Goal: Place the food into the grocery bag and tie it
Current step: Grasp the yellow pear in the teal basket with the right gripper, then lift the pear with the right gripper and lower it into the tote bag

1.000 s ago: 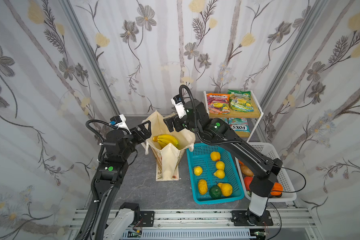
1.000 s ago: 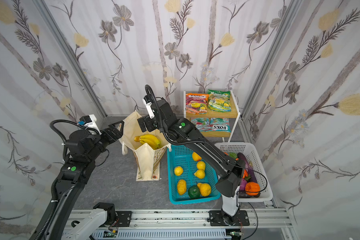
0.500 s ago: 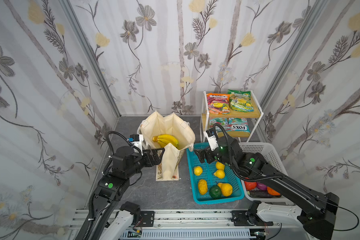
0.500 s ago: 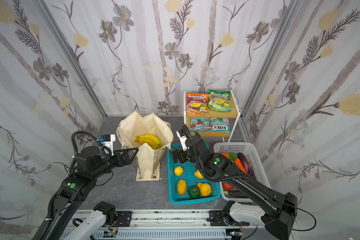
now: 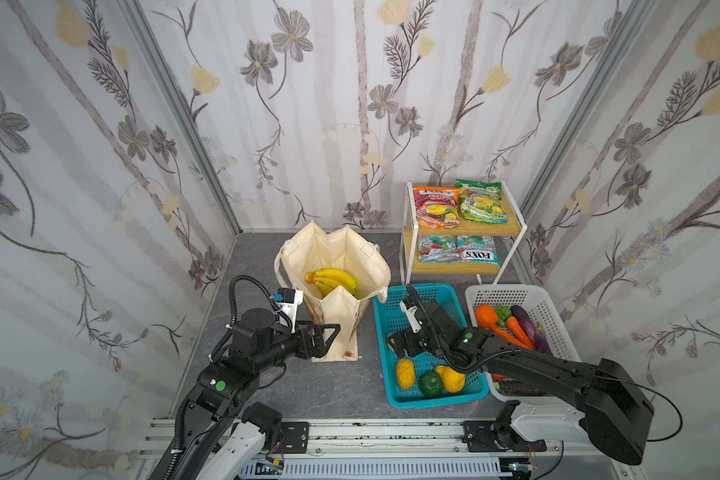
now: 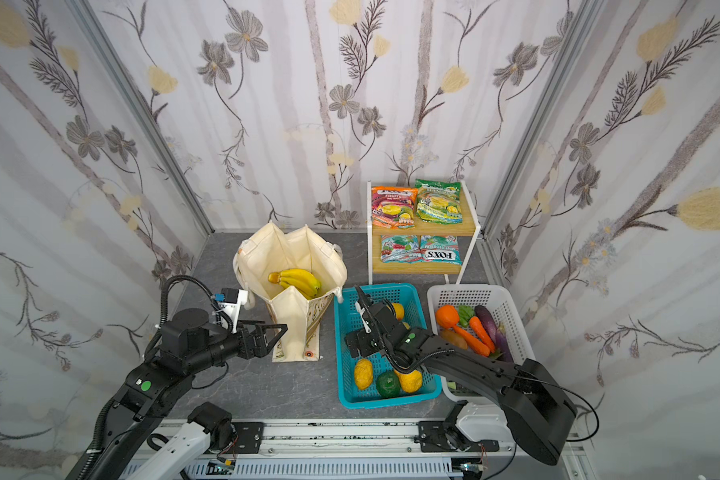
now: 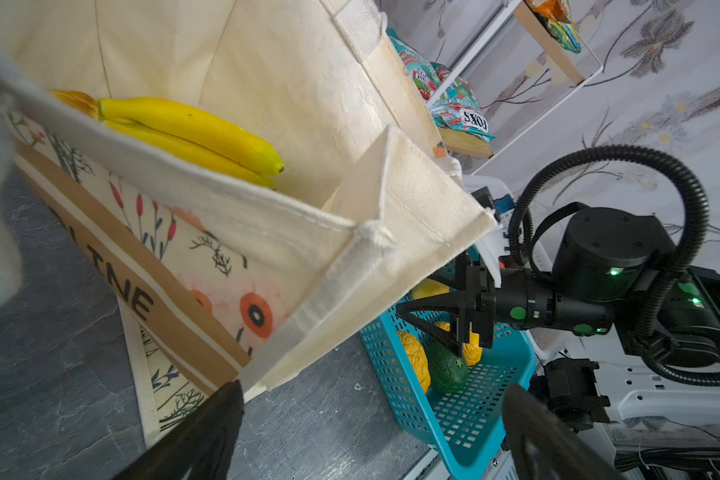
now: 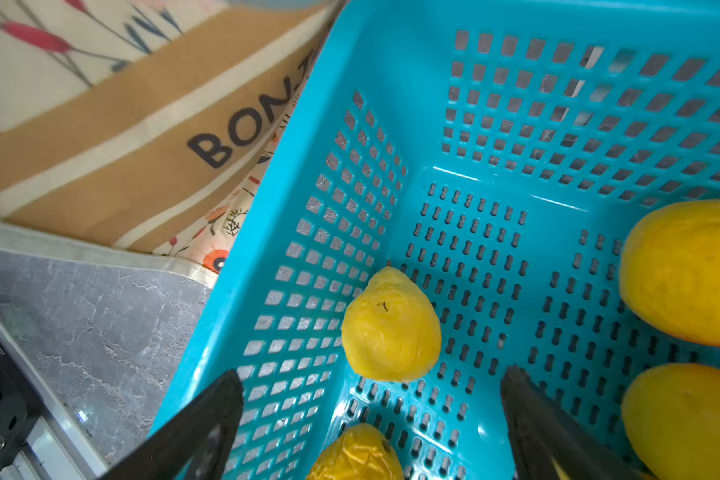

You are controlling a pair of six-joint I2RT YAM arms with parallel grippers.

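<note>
In the blue basket [image 5: 437, 398] at the front of the desk [image 5: 329, 386], the right hand [image 8: 371, 372] hangs low and is opened wide, and the small yellow lemon [image 8: 391, 326] lies just between its two sides, not gripped. Beside it, the left hand [image 7: 371, 388] is also wide and empty, held high in front of the grocery bag [image 5: 333, 249], not touching it. The banana bunch [image 5: 333, 279] lies inside the open bag. Farther back, the orange-red candy packet [image 5: 435, 205] and the green candy packet [image 5: 479, 200] lie side by side on the top shelf [image 5: 512, 224].
</note>
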